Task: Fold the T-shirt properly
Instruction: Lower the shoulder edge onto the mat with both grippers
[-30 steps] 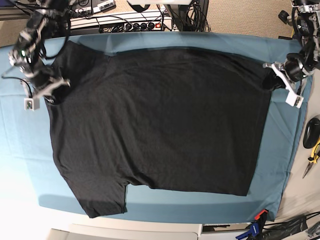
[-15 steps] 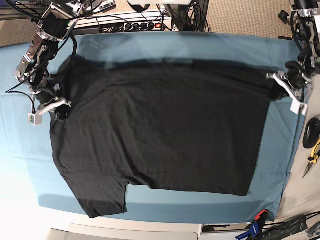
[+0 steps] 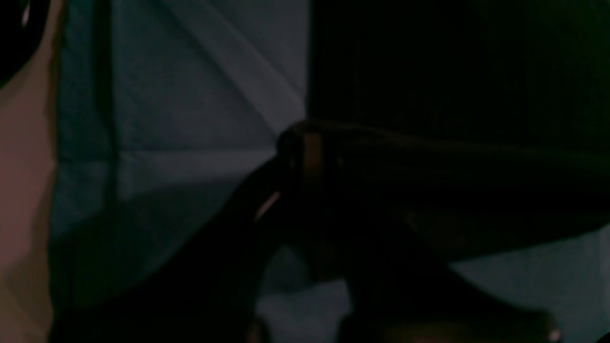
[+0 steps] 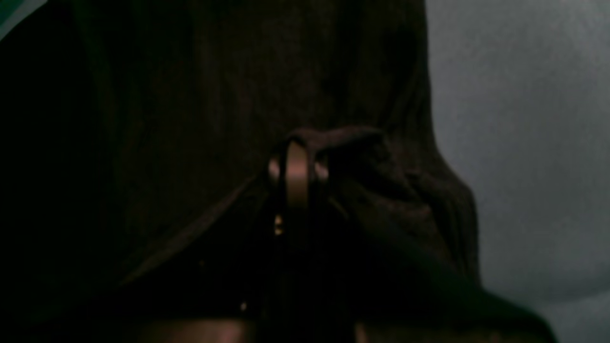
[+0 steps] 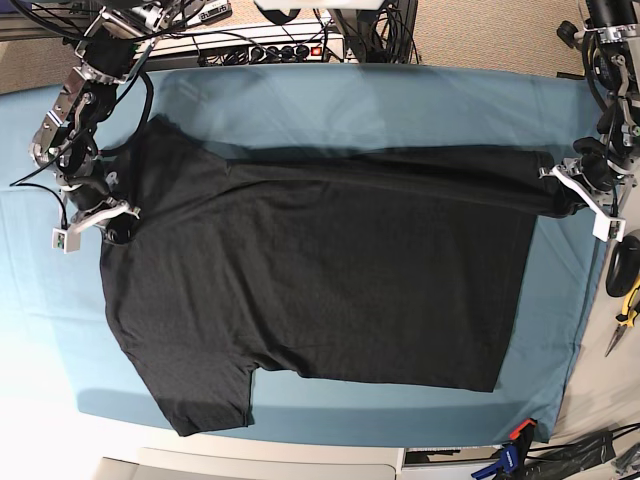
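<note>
My left gripper is clamped on the T-shirt edge, cloth stretching away toward my right gripper. That one pinches a bunched fold, shirt spread below both on the blue table cloth

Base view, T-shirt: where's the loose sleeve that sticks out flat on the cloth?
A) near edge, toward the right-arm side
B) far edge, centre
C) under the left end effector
A: the T-shirt has one sleeve spread on the table cloth at the near edge, on the right arm's side.
</note>
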`<state>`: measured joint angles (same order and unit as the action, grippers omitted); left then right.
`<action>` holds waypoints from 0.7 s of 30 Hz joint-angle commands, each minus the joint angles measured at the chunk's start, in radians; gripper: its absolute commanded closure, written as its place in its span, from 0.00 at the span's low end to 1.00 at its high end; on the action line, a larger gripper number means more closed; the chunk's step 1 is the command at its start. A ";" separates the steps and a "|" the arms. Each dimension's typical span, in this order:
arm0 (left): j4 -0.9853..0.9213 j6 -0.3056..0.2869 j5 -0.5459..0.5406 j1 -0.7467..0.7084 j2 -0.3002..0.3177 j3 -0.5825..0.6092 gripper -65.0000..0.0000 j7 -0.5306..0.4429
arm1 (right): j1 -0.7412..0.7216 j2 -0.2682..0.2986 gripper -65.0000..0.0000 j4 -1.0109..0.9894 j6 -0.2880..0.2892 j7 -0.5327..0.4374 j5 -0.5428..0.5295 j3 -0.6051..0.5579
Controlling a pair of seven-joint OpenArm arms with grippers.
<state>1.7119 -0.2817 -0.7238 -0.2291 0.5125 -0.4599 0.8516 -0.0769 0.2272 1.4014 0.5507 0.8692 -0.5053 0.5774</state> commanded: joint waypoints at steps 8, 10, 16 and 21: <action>0.013 -0.003 0.007 0.011 0.020 -0.007 1.00 -0.031 | -0.076 0.023 1.00 0.017 0.006 -0.020 -0.003 0.004; 0.013 -0.003 0.014 0.011 0.020 -0.007 1.00 -0.034 | -0.079 0.023 1.00 0.017 0.006 0.008 -0.017 0.004; 0.013 -0.003 0.014 0.011 0.020 -0.007 1.00 -0.034 | -0.079 0.023 1.00 0.017 0.005 0.048 -0.021 0.004; 0.013 -0.003 0.016 0.011 0.020 -0.007 1.00 -0.037 | -0.078 0.023 1.00 0.017 -0.058 0.015 0.055 0.004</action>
<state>1.7119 -0.2836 -0.7067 -0.2291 0.5121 -0.4591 0.8368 -0.1349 0.2302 1.4014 0.4919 0.9157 -0.4404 0.5777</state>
